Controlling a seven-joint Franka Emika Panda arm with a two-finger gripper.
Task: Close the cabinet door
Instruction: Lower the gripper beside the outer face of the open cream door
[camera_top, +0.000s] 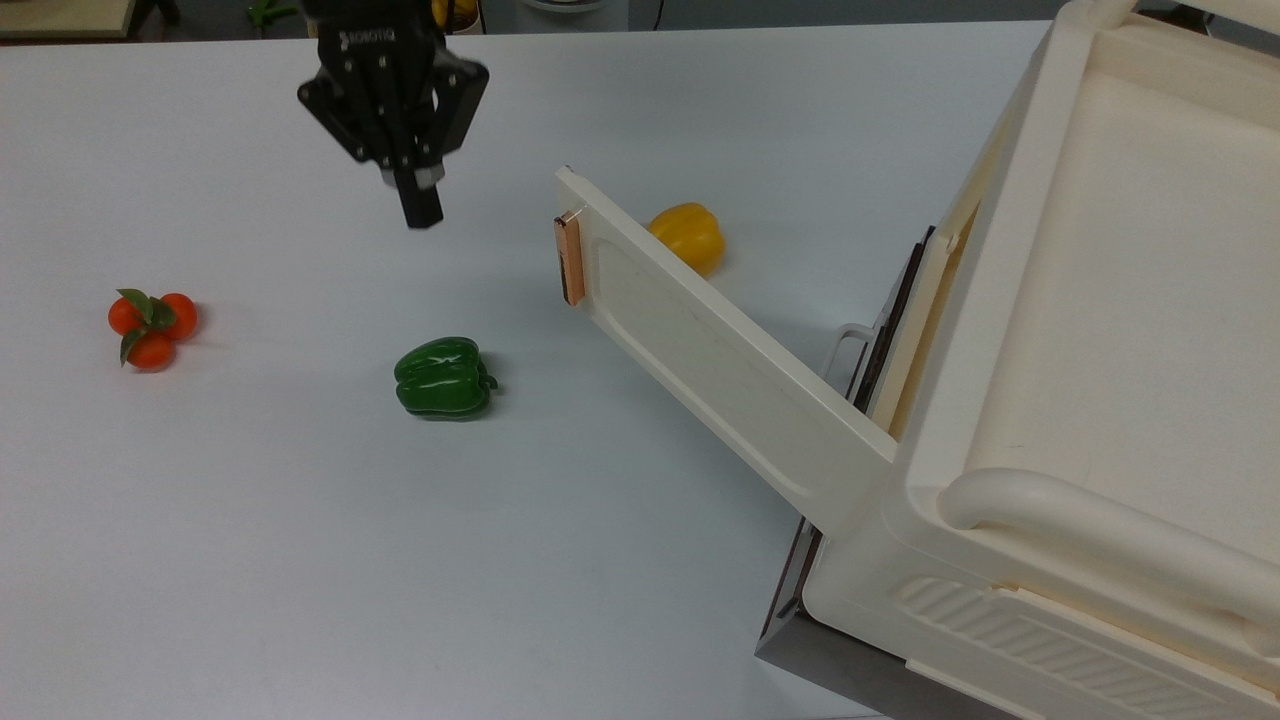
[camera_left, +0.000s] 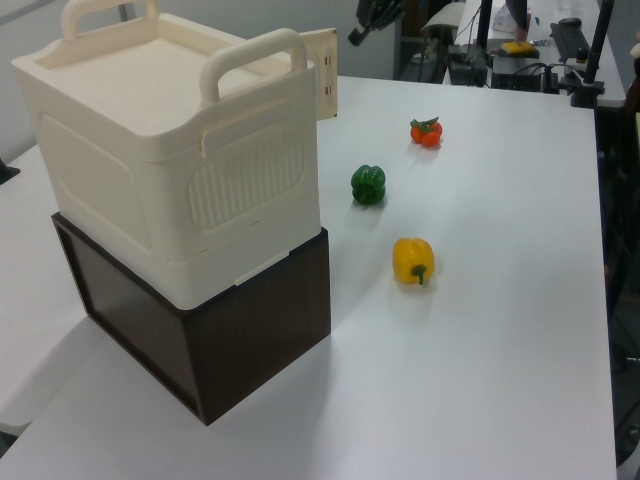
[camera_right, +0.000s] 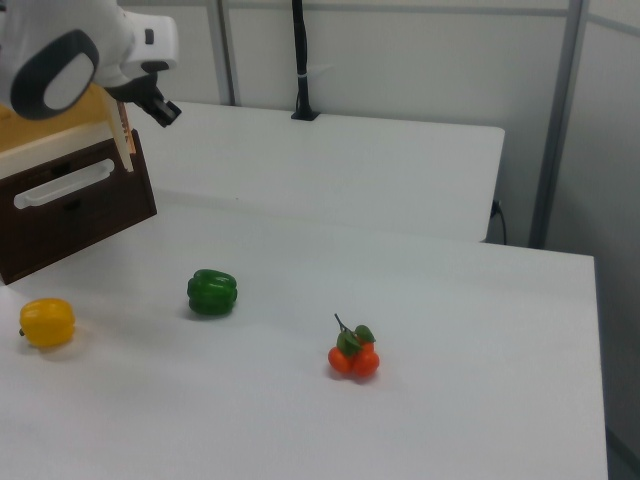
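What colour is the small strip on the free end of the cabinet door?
Copper-coloured; the strip on the cabinet door shows best in the top view.

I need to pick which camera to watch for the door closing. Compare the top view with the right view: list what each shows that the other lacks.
Top view alone: the recessed face of the open cabinet door, the copper strip on its free end, and the cabinet top with its bar handle.

Right view alone: the front of the dark panel with its white wire handle, and the arm's white body.

Both: the gripper near the door's free end, the green pepper, the yellow pepper, the orange fruit cluster and the white table.
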